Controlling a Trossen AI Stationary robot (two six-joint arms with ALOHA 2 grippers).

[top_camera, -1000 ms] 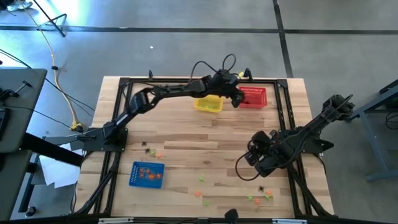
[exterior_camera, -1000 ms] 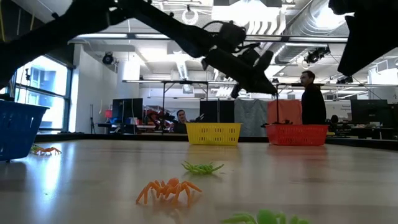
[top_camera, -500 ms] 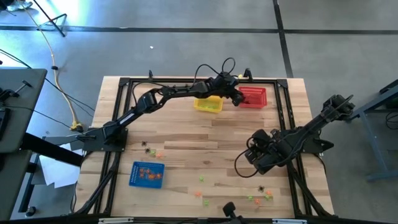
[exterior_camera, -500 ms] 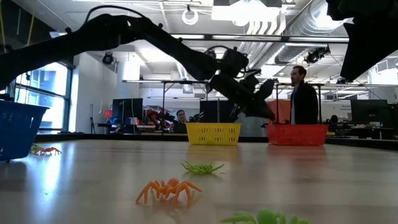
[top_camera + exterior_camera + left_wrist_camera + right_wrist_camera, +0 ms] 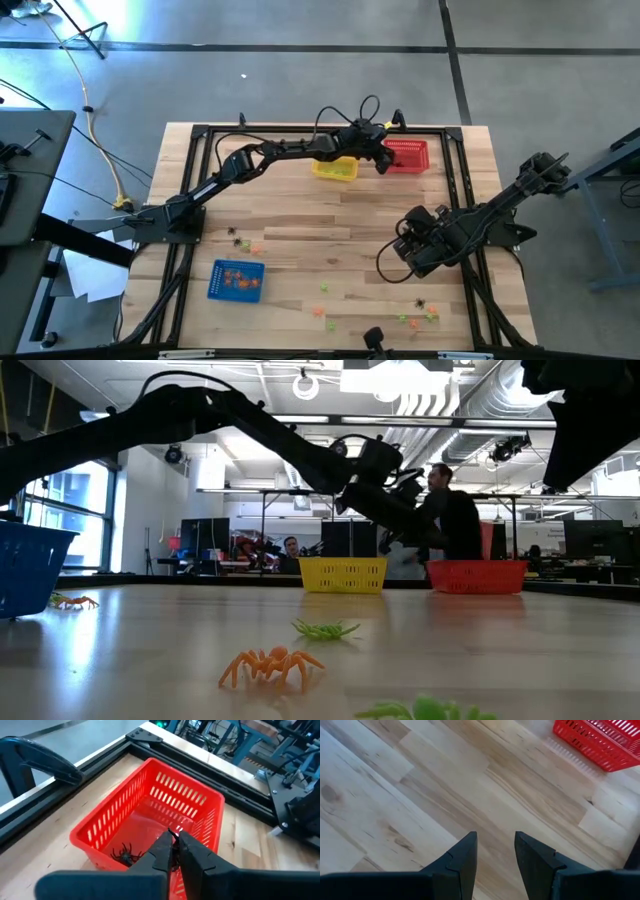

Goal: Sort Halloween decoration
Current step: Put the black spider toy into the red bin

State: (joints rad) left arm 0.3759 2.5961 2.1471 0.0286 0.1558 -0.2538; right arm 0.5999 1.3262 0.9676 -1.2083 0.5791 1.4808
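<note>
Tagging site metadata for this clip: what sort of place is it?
Looks like an open-plan robotics lab or office workshop: exposed ceiling ducts, desks with monitors behind the wooden table, and people walking past.

I see loose trinkets scattered across the near part of the table: an orange spider (image 5: 271,664) upright on its legs, a light green spider (image 5: 326,629) just behind it, and another green one (image 5: 428,710) at the near edge. Orange pieces (image 5: 238,279) fill the blue basket. A black spider (image 5: 126,855) lies in the red basket.
</note>
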